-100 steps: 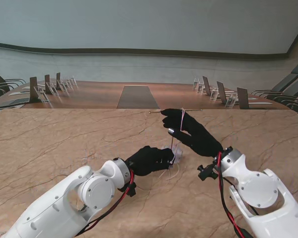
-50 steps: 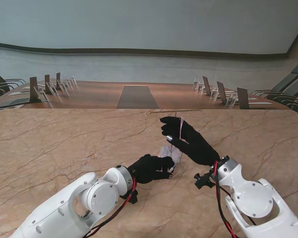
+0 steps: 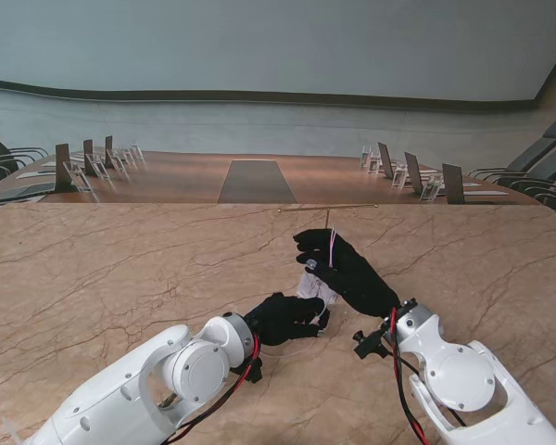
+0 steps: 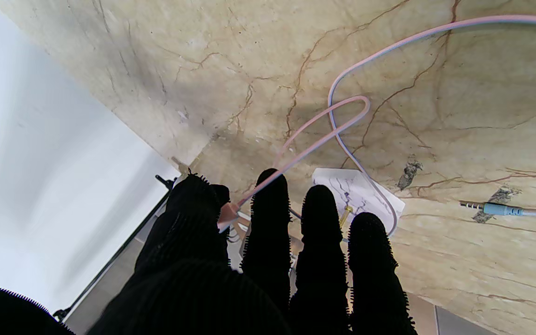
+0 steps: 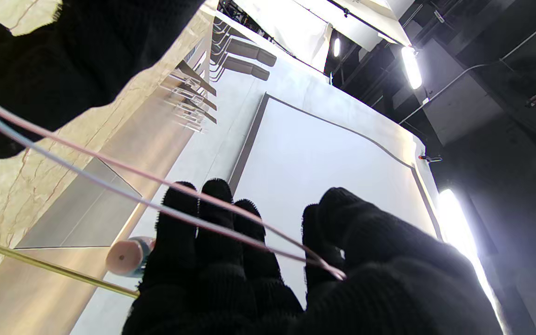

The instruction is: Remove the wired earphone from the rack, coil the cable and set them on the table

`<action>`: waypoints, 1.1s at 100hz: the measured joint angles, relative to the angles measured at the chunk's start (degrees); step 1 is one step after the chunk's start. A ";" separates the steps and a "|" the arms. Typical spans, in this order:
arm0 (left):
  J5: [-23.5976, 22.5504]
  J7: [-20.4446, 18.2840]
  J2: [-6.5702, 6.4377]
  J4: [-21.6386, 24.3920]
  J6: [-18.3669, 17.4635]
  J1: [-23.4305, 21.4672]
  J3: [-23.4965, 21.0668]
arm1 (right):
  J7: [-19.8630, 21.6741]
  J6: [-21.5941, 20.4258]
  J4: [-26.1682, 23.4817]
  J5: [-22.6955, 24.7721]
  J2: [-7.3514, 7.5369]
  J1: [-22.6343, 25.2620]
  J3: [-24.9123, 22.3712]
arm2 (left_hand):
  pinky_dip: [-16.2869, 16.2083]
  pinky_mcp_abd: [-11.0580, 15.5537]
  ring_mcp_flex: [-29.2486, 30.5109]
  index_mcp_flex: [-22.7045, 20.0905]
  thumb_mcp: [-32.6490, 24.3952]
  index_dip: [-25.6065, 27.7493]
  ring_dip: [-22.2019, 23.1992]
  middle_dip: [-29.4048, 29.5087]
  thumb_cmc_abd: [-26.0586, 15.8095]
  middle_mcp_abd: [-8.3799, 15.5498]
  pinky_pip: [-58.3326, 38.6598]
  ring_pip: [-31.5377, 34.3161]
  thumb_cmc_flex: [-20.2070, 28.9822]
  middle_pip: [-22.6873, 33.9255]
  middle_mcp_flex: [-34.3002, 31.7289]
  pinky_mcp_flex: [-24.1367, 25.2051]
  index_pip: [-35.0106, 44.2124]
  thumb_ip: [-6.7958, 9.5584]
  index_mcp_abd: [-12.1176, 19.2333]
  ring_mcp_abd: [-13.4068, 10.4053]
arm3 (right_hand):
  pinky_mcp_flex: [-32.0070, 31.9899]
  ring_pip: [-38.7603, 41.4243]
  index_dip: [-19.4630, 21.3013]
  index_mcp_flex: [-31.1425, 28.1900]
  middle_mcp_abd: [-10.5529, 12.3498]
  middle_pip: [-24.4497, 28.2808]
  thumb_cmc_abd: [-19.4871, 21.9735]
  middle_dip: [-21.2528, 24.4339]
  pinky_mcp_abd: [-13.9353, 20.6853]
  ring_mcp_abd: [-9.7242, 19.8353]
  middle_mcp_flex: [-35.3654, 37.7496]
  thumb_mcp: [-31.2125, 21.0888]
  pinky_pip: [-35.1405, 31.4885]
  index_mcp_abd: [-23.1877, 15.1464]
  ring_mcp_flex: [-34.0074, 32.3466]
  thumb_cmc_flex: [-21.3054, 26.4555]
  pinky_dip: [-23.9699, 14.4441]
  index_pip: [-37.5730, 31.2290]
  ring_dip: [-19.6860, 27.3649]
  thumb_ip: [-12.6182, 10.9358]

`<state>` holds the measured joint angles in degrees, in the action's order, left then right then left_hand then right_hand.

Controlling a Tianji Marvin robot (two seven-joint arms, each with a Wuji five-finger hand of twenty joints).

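In the stand view, the right hand [image 3: 345, 269] sits just right of the middle of the frame, its black fingers pinching the pink earphone cable [image 3: 332, 246]. The cable runs in a short line up and down the frame across that hand. A small round earbud [image 3: 310, 264] shows at the hand's left edge. The left hand [image 3: 283, 318] lies lower in the frame, just left of the middle, with its fingers pinching the cable near the white base [image 3: 317, 289] of the rack. The two hands are very near each other. The thin gold bar [image 3: 326, 208] of the rack runs side to side higher up, apart from the right hand. The marble table [image 3: 102, 269] has lots of open room on the left and right sides of the frame.

In the left wrist view, the left hand's fingers [image 4: 270, 218] reach toward the white base [image 4: 356, 195]. The thumb and first finger pinch the pink cable [image 4: 314, 144]. The cable makes a loop on the table, then sweeps off toward the upper right of the frame. The blue plug [image 4: 496, 209] lies flat at the right side, its metal tip pointing left. The table edge cuts across the left part of the frame.

In the right wrist view, the cable [image 5: 123, 179] slants from the upper left down to the right hand [image 5: 268, 274], caught between thumb and fingers. The pink earbud [image 5: 126, 257] sits beside the fingers, its round face turned toward the camera. The gold bar [image 5: 49, 267] crosses the lower left.
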<state>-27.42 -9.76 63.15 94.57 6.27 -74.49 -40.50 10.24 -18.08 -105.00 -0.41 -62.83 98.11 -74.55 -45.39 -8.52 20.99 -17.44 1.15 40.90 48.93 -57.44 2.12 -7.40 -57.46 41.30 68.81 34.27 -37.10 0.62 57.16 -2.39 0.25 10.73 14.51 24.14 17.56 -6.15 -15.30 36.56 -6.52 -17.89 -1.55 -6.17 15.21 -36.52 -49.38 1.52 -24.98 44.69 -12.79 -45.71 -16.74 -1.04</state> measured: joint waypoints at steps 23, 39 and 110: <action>-0.67 0.21 0.12 -0.29 0.10 0.07 0.05 | -0.89 -0.34 0.66 0.53 -0.29 -0.08 0.77 | 0.00 -0.14 0.82 -0.57 -3.28 0.07 -0.06 -0.71 -0.03 0.03 -0.39 0.07 0.57 -0.02 -1.27 -0.67 -0.10 0.00 0.86 0.00 | -0.41 0.32 0.01 0.00 0.03 0.01 -0.91 0.00 0.07 0.09 0.00 -0.65 0.00 -0.15 0.57 0.46 0.00 -1.30 -0.03 1.18; -0.60 0.37 0.24 -1.20 0.41 0.66 0.49 | 0.11 -0.61 0.57 0.25 -0.20 -0.13 1.14 | 0.00 -0.18 0.82 -0.57 -8.04 2.85 -0.18 -2.01 0.10 0.09 -0.95 0.07 1.16 -0.02 -1.94 -0.67 1.99 0.00 1.95 0.00 | -0.41 0.32 0.01 0.00 0.03 0.01 -0.95 0.00 0.07 0.10 0.00 -1.07 0.00 -0.21 0.54 0.46 0.00 -1.93 -0.02 1.18; 1.06 3.02 1.96 -7.40 0.83 5.52 2.25 | 4.47 -2.96 -1.41 -2.52 0.88 0.83 2.74 | 0.43 -0.46 0.87 -0.57 -8.74 5.73 -0.63 -2.56 0.14 0.15 -0.99 0.20 1.16 -0.52 -2.61 -0.68 2.67 0.00 2.05 0.00 | -0.22 0.32 -0.14 0.00 0.03 0.01 -1.67 0.00 0.07 0.08 0.01 -1.10 0.00 -0.23 0.35 0.46 0.00 -2.59 -0.03 1.18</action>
<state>-26.35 -6.75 65.12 87.17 7.10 -68.97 -38.24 14.71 -21.05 -106.41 -2.93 -61.95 98.94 -71.80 -44.96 -8.98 21.85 -18.01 -7.58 46.63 48.30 -60.00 2.26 -7.26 -58.44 41.50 69.98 33.75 -39.71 -0.05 59.83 -2.39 2.31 10.73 14.29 24.46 17.42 -6.15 -15.27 36.57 -8.19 -17.89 -1.48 -6.09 15.22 -37.62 -49.38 1.29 -24.63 45.15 -12.79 -48.30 -16.77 0.14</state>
